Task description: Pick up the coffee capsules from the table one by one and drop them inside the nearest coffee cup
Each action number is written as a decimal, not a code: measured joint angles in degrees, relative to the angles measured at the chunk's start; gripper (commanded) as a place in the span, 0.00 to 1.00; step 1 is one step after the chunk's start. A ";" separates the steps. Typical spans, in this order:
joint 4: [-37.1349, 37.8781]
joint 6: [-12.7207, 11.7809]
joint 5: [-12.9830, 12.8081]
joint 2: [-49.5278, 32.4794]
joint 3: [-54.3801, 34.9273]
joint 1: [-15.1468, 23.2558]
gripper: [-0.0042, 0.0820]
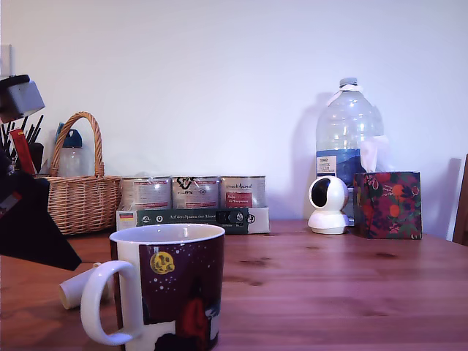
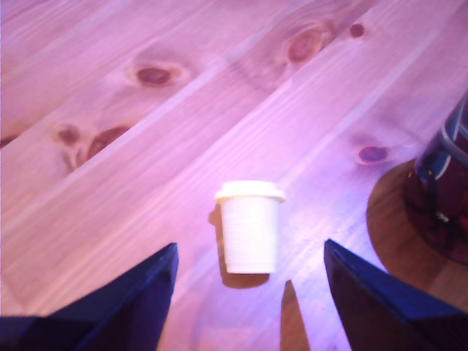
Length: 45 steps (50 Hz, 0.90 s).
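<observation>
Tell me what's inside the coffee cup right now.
Cannot tell: the exterior view shows only the coffee cup's rim from the side, so its wall hides the inside. One coffee capsule lies on the table.

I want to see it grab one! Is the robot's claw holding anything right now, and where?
Nothing yet. The gripper is open, and the coffee capsule lies on the table below and ahead of its fingers, untouched.

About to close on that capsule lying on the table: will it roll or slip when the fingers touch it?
The capsule lies on its side, round and tapered, so a nudge would likely roll it in a curve. Its smooth plastic may slip; the flanged rim offers a catch. It looks small and probably light, so one finger touching first could push it away. The gripper is open above it.
</observation>
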 measured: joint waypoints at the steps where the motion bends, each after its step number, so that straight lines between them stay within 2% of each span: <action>1: 0.28 0.13 0.22 0.37 0.00 0.04 0.72; 16: 5.51 1.57 2.19 6.91 0.00 0.37 0.72; 27: 8.24 1.75 3.85 10.43 0.00 0.37 0.71; 45: 10.80 1.75 4.31 13.22 0.00 0.37 0.71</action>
